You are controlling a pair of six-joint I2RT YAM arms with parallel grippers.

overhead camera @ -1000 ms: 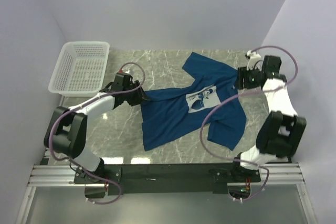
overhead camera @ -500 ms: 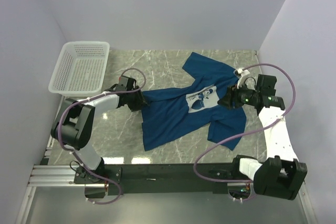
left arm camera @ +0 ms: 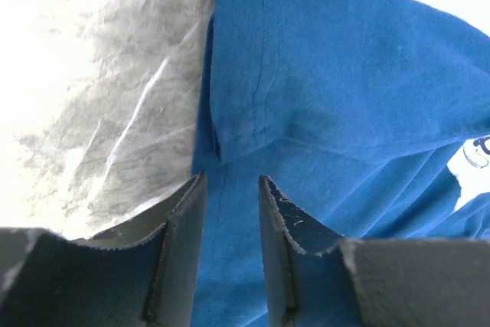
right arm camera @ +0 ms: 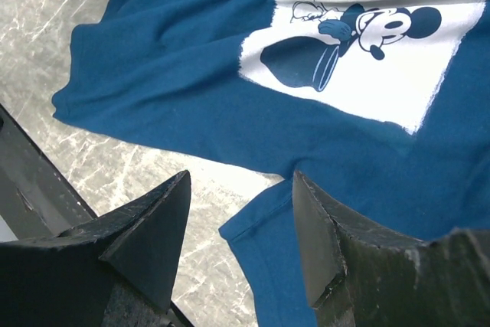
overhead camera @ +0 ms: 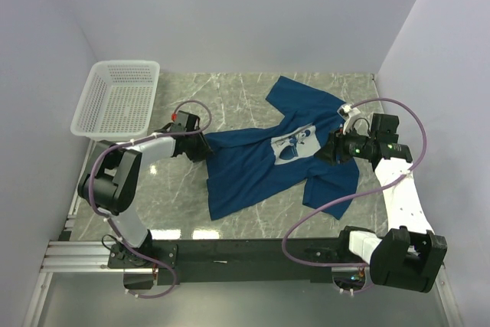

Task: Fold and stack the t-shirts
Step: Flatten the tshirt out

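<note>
Nothing folded yet, no stack begun. The t-shirt (overhead camera: 260,166) lies rumpled, chest up, on the table (overhead camera: 230,93). Nearest: its hem, down-left of the print (overhead camera: 295,143). Level with the print: left gripper (overhead camera: 200,145) at the hem's far corner to its left, jaws narrowly parted over cloth (not pinched, I judge). Right gripper (overhead camera: 328,149) sits just right of it, jaws wide apart above the shirt. Farthest: a sleeve beyond the print.

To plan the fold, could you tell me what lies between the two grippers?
Only the blue t-shirt with its chest print, as the top view shows.
</note>
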